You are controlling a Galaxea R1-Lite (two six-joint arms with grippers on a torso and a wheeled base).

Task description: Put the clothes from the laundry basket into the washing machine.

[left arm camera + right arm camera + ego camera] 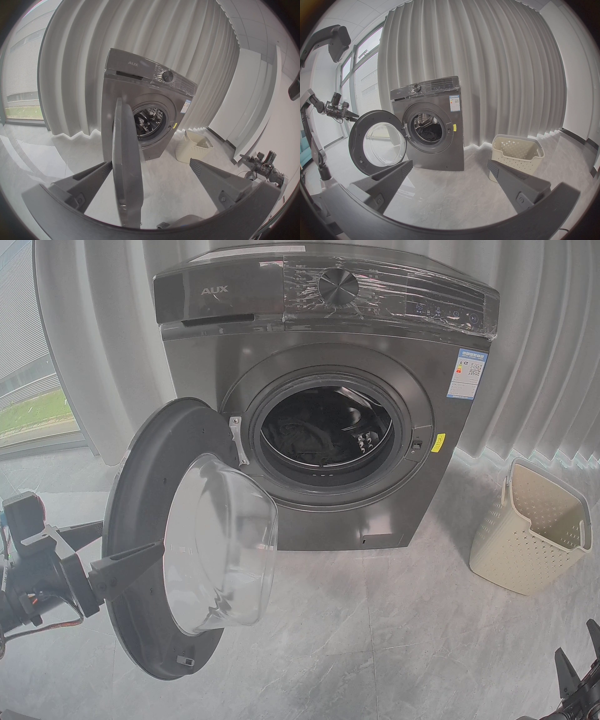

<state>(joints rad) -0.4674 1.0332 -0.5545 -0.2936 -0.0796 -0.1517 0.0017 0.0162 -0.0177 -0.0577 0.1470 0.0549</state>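
Observation:
The grey washing machine [325, 321] stands with its round door [187, 540] swung wide open to the left. Dark clothes [312, 427] lie inside the drum. The cream laundry basket [531, 534] sits on the floor to the machine's right, and its inside shows only bare perforated walls. My left gripper [132, 535] is open at the door's outer rim. In the left wrist view the door edge [126, 162] stands between the fingers of the left gripper [150, 162]. My right gripper [450, 162] is open, holds nothing, and hangs low at the front right [578, 652].
Pleated white curtains [544, 365] hang behind the machine. A window [31, 396] is at the far left. Grey tiled floor [387, 627] spreads open in front of the machine and between the door and the basket.

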